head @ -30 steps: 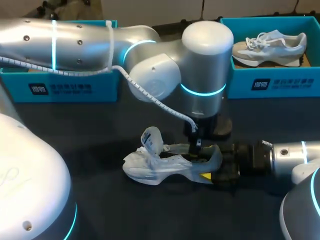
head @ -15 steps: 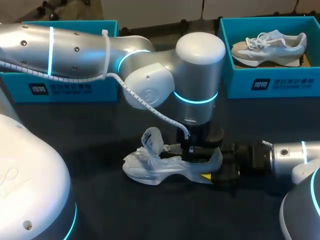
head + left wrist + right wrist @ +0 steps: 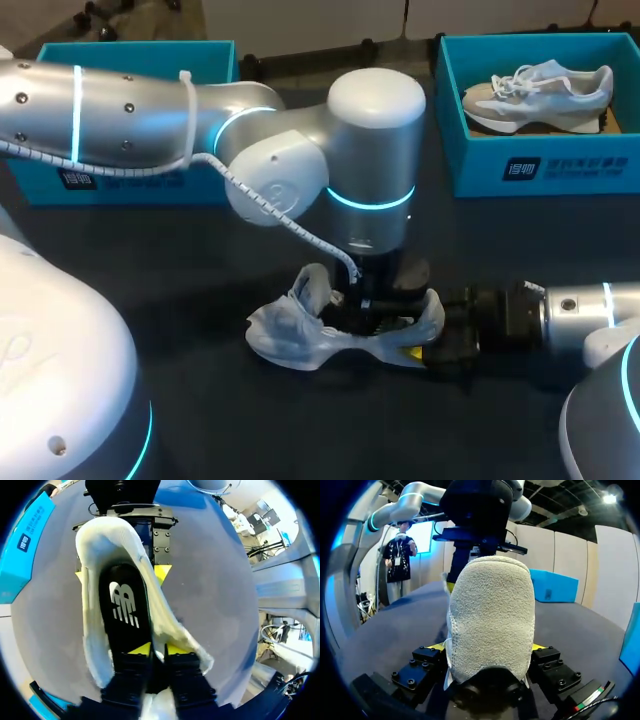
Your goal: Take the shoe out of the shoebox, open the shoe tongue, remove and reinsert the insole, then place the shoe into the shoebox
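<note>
Shoe (image 3: 300, 338) mid-table, left tool inside it, gripped by right tool (image 3: 425, 345); shoebox (image 3: 180, 185) well apart.

My left arm (image 3: 150, 130) comes in from the left and reaches past the middle, its wrist turned straight down and its gripper (image 3: 158, 649) low over the desk. My right arm (image 3: 585, 305) lies low and level, its gripper (image 3: 440, 345) clamping the heel of the shoe (image 3: 300, 335) from both sides.
</note>
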### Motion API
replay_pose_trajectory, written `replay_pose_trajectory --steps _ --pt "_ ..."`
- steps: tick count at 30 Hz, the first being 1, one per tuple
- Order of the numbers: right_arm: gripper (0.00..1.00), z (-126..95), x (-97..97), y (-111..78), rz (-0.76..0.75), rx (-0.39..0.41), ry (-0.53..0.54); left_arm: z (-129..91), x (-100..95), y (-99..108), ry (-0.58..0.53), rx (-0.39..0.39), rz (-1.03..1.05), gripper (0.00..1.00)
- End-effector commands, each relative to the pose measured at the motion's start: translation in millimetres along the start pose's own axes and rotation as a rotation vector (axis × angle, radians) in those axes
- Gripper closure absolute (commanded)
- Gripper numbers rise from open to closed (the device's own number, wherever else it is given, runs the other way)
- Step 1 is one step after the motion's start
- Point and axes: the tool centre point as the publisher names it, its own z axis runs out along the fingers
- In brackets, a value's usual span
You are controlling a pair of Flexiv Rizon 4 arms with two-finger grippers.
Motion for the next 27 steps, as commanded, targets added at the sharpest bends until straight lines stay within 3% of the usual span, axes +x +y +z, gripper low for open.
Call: replay_pose_trajectory --steps 1,16,23,27 --pt "1.0 -1 -0.2 1.4 0.001 0.004 0.0 10 2.2 3 -0.002 0.002 -0.008 0.6" --pt "1.0 -1 -0.2 1.4 0.001 0.004 0.0 28 -11.4 7 -0.068 -0.01 -0.032 0.54" --pt "1.0 -1 -0.2 1.4 0.001 0.004 0.0 44 -16.2 6 -0.159 -0.049 -0.064 0.6" --pt "1.0 -1 -0.2 1.4 0.001 0.004 0.0 42 -29.8 7 -0.214 -0.076 -0.12 0.67"
